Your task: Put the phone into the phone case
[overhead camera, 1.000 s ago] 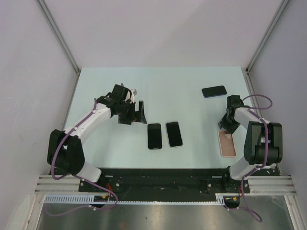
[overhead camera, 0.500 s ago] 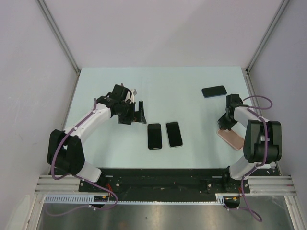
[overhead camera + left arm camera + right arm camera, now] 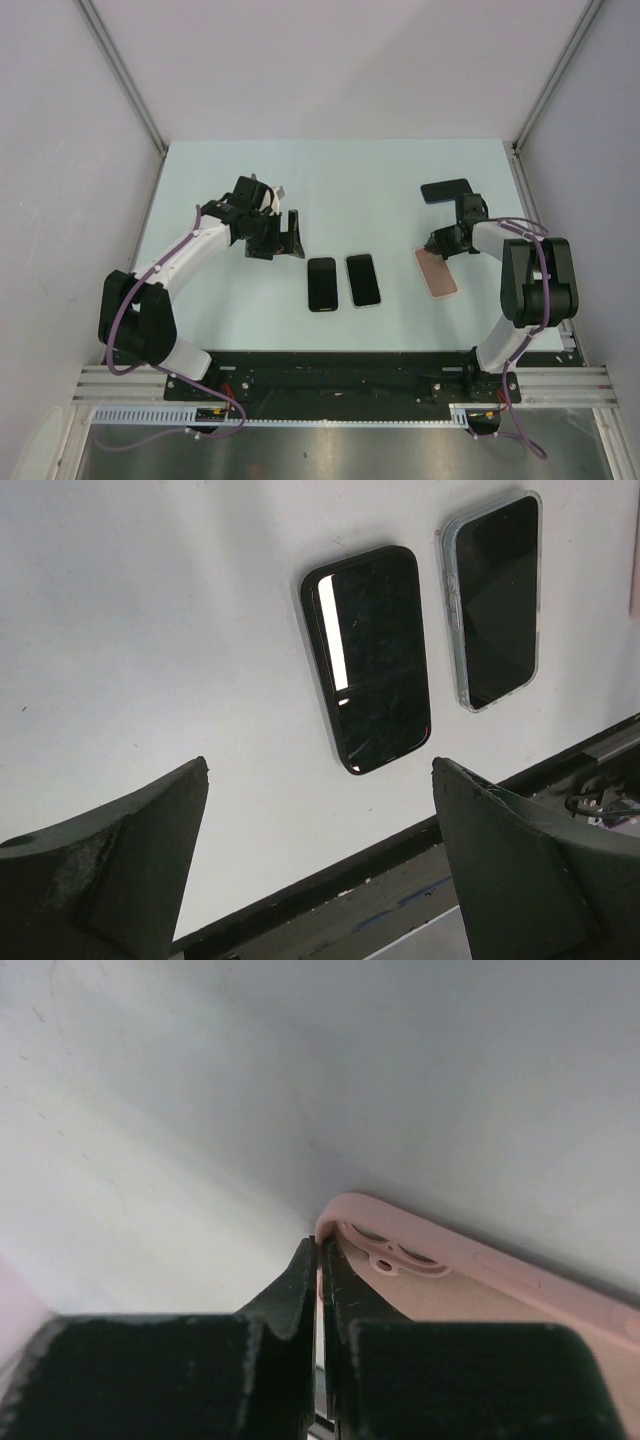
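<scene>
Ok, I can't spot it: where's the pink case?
Top view, right side: the case is pinched by the right pincer, beside the clear-cased phone.

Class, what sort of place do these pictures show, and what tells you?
Likely a robotics test cell: plain white enclosure walls, a pale green tabletop, and a black metal mounting rail.

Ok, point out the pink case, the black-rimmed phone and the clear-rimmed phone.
pink case (image 3: 437,273), top external view, middle of its face.
black-rimmed phone (image 3: 372,660), left wrist view, centre of the screen.
clear-rimmed phone (image 3: 497,598), left wrist view, centre of the screen.
</scene>
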Controlling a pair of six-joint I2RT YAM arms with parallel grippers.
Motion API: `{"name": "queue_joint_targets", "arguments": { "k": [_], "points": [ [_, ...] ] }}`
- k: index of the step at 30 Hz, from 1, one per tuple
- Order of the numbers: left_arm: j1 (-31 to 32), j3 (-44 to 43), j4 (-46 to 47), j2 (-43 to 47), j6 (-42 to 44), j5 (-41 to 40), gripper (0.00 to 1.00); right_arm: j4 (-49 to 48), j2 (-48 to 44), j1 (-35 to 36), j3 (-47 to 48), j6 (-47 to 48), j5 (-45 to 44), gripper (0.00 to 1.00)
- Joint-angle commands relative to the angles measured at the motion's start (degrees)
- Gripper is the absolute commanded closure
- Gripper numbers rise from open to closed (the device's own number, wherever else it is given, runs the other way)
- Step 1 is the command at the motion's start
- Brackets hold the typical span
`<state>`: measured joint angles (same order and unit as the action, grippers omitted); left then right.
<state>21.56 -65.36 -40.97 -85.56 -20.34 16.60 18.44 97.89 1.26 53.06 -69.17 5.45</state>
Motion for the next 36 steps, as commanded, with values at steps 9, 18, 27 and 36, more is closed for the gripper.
{"name": "queue_joint_targets", "arguments": {
  "k": [9, 18, 27, 36],
  "points": [
    [-1.3, 0.1, 0.4, 0.7, 1.2, -0.4, 0.04, -16.9, 4.9, 5.6, 0.7, -27.9, 0.5, 0.98],
    [-3.3, 0.6, 1.2, 0.4, 1.1, 2.7, 0.04, -17.1, 0.0, 3.8, 4.4, -4.7, -1.4, 0.48],
    [-3.5, 1.1, 2.6, 1.4, 1.2, 4.0, 0.03, -30.6, 5.1, -2.9, 11.6, 27.1, 6.6, 0.09],
    [-3.5, 1.9, 4.8, 3.7, 1.2, 5.2, 0.04, -39.6, 16.5, -5.2, 23.2, 36.9, 2.8, 0.11]
  ]
}}
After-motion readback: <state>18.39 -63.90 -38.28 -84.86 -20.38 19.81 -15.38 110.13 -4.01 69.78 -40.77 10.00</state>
